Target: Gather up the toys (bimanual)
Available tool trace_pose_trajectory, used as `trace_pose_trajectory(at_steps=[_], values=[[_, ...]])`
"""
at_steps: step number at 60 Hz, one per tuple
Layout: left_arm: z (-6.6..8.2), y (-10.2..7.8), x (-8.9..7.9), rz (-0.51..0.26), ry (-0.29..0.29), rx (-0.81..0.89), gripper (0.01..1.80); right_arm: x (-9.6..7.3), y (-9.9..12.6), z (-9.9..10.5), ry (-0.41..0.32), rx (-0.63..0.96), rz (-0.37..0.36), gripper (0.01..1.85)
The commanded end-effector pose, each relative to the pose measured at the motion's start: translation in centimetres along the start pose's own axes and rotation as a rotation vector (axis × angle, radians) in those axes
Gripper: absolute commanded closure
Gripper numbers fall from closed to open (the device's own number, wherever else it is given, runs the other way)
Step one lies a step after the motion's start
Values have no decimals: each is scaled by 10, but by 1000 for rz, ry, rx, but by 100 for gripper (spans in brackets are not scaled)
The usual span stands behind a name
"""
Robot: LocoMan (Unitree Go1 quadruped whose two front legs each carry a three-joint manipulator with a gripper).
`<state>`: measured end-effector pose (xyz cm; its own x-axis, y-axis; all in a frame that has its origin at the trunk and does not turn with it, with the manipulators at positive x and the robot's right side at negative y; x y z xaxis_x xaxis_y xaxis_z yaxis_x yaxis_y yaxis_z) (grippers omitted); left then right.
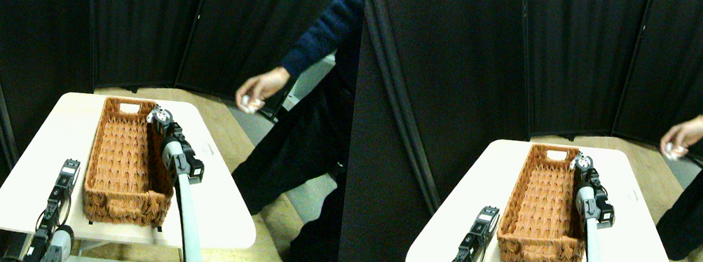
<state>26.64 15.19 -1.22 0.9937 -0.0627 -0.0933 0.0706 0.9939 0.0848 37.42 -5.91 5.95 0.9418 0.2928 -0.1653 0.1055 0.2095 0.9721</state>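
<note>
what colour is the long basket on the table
Orange-brown woven wicker basket, on a pale cream table; the stereo pair view shows it.

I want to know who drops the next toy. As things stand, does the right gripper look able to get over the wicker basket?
Probably yes. The right gripper already sits at the far right rim of the wicker basket, holding a small grey toy, with nothing between it and the basket's open inside.

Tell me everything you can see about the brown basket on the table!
The basket is long, rectangular and woven from orange-brown wicker. It has a cut-out handle hole at each short end. It looks empty inside. It lies flat, lengthwise, on the white table. The right gripper reaches over its far right rim; whether they touch is unclear. The left gripper is beside it, apart.
</note>
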Motion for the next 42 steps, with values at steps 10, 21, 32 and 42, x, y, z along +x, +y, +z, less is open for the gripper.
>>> trace_pose_trajectory(at_steps=[10,21,32,42], values=[[11,4,-6,11,-81,0,180,1,7,-19,70,-9,37,185],[12,3,-9,15,-84,13,180,0,6,-25,144,-37,-40,185],[13,4,-10,18,-89,3,180,-5,12,-20,152,-53,-24,118],[13,4,-12,23,-87,11,180,-8,14,-18,143,-24,-10,116]])
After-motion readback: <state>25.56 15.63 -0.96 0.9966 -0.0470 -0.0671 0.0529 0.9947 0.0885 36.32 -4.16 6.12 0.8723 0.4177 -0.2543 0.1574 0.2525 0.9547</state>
